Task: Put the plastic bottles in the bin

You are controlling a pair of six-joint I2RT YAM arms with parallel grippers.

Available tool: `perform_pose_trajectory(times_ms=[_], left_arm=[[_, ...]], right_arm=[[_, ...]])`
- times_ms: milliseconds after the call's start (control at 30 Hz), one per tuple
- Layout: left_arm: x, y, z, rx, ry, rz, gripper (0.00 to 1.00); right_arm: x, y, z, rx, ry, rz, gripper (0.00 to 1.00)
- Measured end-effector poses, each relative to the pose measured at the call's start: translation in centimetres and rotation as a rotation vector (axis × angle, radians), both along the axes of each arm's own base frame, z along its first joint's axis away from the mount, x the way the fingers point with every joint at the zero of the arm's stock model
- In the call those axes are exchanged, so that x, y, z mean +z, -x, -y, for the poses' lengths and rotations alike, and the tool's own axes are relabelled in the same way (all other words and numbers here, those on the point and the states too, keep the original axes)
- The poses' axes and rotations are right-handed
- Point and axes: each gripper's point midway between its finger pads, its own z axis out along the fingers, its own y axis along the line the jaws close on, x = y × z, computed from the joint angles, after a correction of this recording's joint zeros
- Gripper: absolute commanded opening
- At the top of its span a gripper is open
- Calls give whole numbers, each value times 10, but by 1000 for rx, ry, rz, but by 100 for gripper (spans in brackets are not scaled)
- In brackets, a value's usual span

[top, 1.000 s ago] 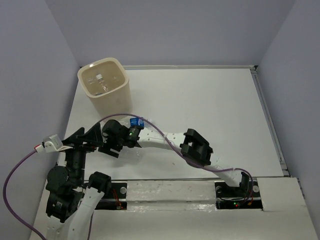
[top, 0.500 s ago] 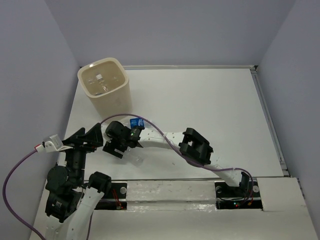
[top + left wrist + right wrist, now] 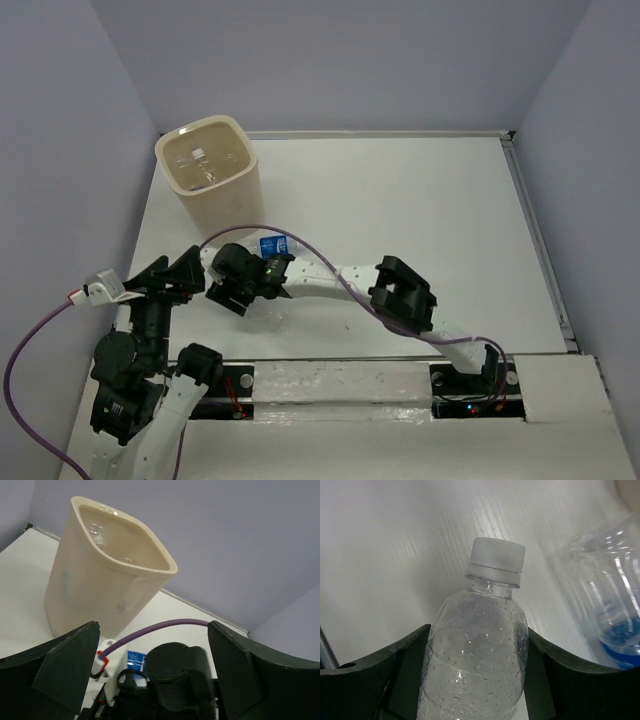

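Bottle (image 3: pixel 482 615) sat between the right gripper's (image 3: pixel 477 640) jaws, which I read as clamped on its sides, cap poking out past the fingertips, at about 8 o'clock on the table (image 3: pixel 430 200). Second bottle (image 3: pixel 607 590), blue label, lay just beside it toward 1 o'clock. Left gripper (image 3: pixel 152 630) hung wide open, holding nothing. Bin (image 3: pixel 215 200) stood at 11 o'clock, with clear bottles (image 3: pixel 205 168) inside.

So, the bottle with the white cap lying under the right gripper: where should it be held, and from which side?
Hold the capped bottle across its wide body just below the shoulder, coming from above, one finger per side. It lies flat on the table, and its neck is narrow. The right gripper sits against both sides there.
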Motion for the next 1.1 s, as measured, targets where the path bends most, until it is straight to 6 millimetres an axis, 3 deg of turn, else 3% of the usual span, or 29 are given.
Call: perform_pose_trajectory(times_ms=[133,367,467,600,767,900,1000,1100], left_arm=[[-4,-1,-6,34,14,-15,99],[-13,3,-30,164,85,-62,99],[-12,6,-39,213,116,-65,99],[-14,7,-44,244,132,-68,99],[-14,7,-45,250,134,-65,99],[-14,6,-44,243,132,-66,99],[-14,6,-43,241,130,-66,99],[-14,6,-43,241,130,-67,99]], right_arm=[[54,-6,8,-47,-89,66,48],[243,-36,22,-161,-501,254,46],[294,-58,31,-212,-616,324,46],[336,-97,30,-264,-728,413,45],[371,-138,24,-301,-901,541,41],[398,-156,18,-300,-1047,670,41],[429,-167,12,-291,-1200,788,41],[440,-174,10,-281,-1297,855,40]])
